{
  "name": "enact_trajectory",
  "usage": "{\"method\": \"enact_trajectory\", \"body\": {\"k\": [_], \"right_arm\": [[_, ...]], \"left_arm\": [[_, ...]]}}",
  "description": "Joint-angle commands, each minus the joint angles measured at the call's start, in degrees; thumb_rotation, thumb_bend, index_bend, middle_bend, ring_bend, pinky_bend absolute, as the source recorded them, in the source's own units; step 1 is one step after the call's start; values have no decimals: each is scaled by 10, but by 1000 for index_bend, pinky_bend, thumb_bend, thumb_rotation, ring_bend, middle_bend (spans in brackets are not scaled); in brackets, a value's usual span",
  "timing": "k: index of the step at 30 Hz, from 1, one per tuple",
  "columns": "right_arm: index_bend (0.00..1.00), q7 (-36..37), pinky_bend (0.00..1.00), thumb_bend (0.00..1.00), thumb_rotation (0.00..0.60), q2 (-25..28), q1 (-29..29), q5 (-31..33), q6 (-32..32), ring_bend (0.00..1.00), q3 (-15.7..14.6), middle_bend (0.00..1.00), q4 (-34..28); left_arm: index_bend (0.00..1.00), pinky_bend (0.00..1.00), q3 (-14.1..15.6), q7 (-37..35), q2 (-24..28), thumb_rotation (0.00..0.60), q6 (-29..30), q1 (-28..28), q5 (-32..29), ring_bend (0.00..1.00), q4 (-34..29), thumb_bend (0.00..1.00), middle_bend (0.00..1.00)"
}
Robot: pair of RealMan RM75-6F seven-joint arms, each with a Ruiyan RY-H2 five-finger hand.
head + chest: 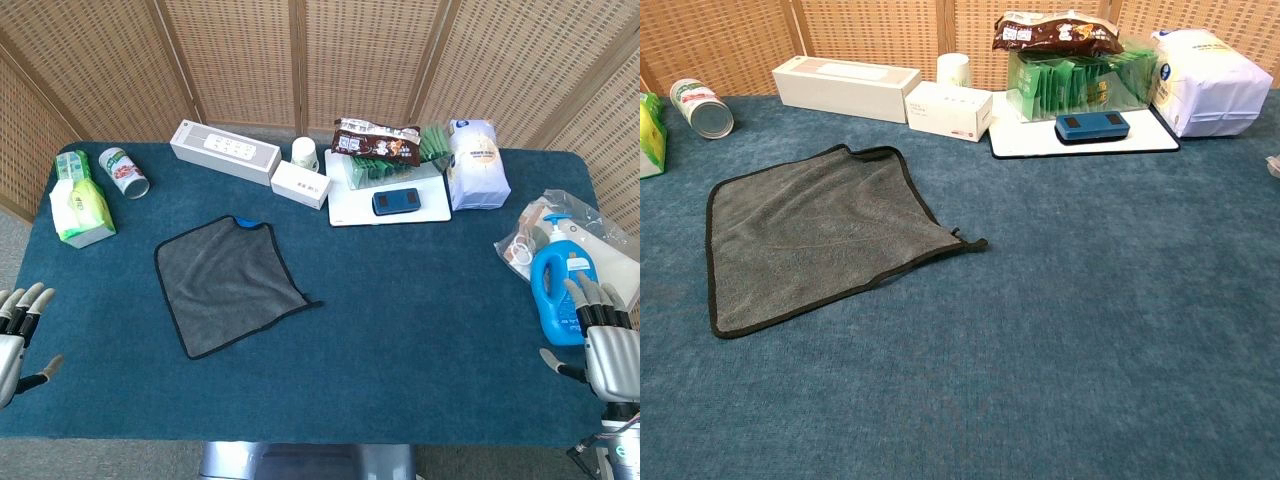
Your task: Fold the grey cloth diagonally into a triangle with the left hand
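Observation:
The grey cloth [229,283] with black edging lies flat and unfolded on the blue table, left of centre; the chest view shows the same cloth [818,234] spread out with one corner pointing right. My left hand [17,334] hovers at the table's front left edge, fingers apart and holding nothing, well to the left of the cloth. My right hand [604,340] sits at the front right edge, fingers spread and empty, just in front of a blue bottle. Neither hand appears in the chest view.
Behind the cloth stand a long white box [224,152], a small white box [300,184] and a cup [305,153]. A can [124,172] and green tissue pack [80,206] lie at left. A white tray [345,210] with snacks, a white bag [476,163] and a blue bottle [558,284] are at right.

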Motion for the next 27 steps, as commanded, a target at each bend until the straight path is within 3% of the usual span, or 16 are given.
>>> {"method": "enact_trajectory", "body": {"k": [1,6,11,18,27], "right_arm": [[0,6,0,0,600,4,-1,-3,2,0,-1,0,-3],[0,28,0,0,600,13,-5,-1,9,0,3,0,-7],[0,35,0,0,600,16,-4,3,4,0,4,0,-9],[0,51,0,0,600,15,7,25,-24,0,10,0,0],[0,63,0,0,600,10,22,58,-59,0,22,0,15]], "left_arm": [[40,34,1,3,-2,600,-3,-1,-1,0,2,305,0],[41,34,1,4,-7,600,-15,-8,0,0,-1,305,0],[52,49,-17,-7,-6,600,-32,-26,-13,0,-10,305,0],[80,81,-73,27,-5,600,-128,-106,-73,0,-17,305,0],[155,100,-126,65,-59,600,-251,-220,-133,0,51,301,0]]}}
